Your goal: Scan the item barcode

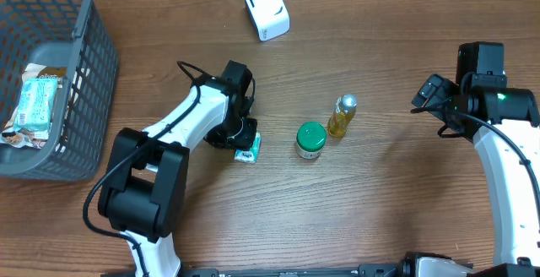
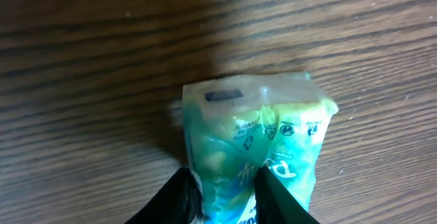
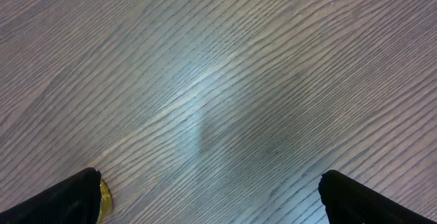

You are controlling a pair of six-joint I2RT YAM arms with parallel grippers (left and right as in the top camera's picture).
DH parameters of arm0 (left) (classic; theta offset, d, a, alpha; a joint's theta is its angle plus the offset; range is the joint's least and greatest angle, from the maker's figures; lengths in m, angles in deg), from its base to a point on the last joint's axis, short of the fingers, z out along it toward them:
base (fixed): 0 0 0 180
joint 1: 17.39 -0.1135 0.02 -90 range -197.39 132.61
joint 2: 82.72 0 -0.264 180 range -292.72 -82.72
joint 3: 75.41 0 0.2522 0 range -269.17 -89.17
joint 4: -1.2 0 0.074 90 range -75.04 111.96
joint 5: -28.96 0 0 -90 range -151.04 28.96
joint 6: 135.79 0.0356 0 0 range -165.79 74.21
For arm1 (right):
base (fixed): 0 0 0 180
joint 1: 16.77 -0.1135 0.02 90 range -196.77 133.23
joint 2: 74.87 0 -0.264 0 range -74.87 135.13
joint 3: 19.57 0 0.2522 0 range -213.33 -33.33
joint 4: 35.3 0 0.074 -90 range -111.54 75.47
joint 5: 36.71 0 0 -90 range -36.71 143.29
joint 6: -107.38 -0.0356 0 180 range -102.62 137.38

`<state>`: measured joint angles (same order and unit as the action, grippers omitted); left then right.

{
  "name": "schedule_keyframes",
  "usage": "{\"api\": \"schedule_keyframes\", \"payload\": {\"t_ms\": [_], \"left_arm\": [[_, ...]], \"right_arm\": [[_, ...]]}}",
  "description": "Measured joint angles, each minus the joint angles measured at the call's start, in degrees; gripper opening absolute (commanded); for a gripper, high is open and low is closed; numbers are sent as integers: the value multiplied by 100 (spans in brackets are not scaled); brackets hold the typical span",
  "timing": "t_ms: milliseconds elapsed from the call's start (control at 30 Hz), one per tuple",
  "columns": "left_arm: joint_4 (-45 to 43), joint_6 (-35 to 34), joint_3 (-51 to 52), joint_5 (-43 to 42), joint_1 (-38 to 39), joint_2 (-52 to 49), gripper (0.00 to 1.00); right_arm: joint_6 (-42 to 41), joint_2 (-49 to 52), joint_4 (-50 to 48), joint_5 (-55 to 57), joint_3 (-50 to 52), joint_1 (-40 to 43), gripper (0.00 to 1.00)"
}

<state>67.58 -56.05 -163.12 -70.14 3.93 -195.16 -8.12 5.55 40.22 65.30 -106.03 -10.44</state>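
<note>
Packet (image 2: pixel 254 132) | left pincer (image 2: pixel 222 180) straddles its end, clamped or loose unclear | right pincer (image 3: pixel 208 183) wide apart

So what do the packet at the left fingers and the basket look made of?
Packet: thin glossy plastic film, judging by its crinkles, sheen and clear sealed edge. Basket: probably moulded plastic, matte grey, given its uniform open lattice walls.

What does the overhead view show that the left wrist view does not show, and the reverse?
Only overhead: the grey basket, the white scanner, the green-lidded jar and the small yellow bottle. Only left wrist: the print on the teal packet and its dark patch, with the fingers at its near edge. Both: the teal packet on the wooden table, at the left claw.
</note>
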Motion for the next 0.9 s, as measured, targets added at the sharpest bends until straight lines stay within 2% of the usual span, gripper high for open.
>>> {"api": "schedule_keyframes", "payload": {"t_ms": [67, 333, 433, 567, 767, 900], "left_arm": [[-114, 7, 105, -33, 2, 74, 4], [-4, -37, 83, 105, 74, 190, 4], [35, -205, 81, 658, 369, 407, 4], [146, -490, 24, 1698, 1161, 682, 4], [317, -990, 13, 3414, 2492, 684, 4], [354, -1285, 13, 4157, 2977, 535, 4]], "right_arm": [[0, 0, 2, 0, 0, 2, 100], [2, 0, 2, 0, 0, 0, 100], [-2, 0, 2, 0, 0, 2, 100], [2, 0, 2, 0, 0, 0, 100], [0, 0, 2, 0, 0, 0, 100], [-2, 0, 0, 2, 0, 0, 100]]}}
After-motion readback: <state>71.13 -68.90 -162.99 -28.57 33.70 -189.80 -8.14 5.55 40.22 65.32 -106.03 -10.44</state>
